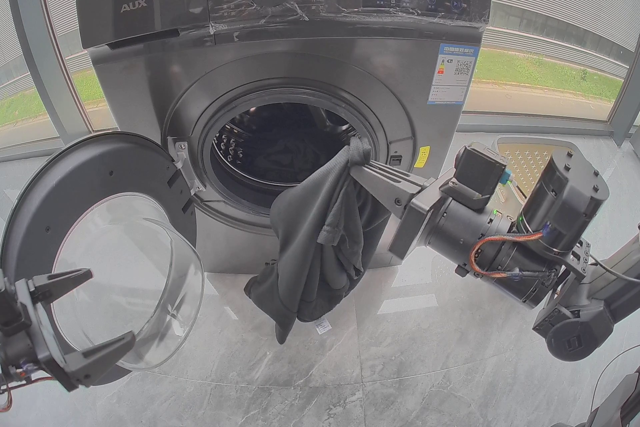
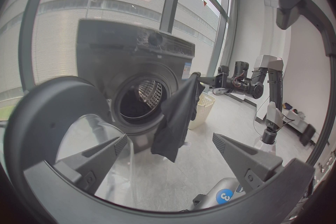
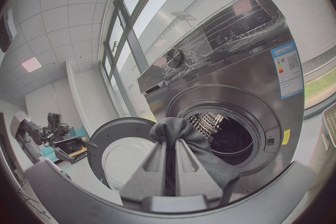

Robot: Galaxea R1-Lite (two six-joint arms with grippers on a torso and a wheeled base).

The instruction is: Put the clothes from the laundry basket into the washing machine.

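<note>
Head view: right gripper pinches a dark grey garment at the mouth of the silver front-loading washing machine (round door swung open); left gripper spread, empty.

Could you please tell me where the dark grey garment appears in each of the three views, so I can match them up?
Head view: the garment hangs at centre from the right pincer, across the drum opening.
Left wrist view: the garment hangs between the drum opening and the laundry basket.
Right wrist view: the garment bunches at the pincer's tips, before the drum opening.
Shared landmark: the drum opening.
</note>
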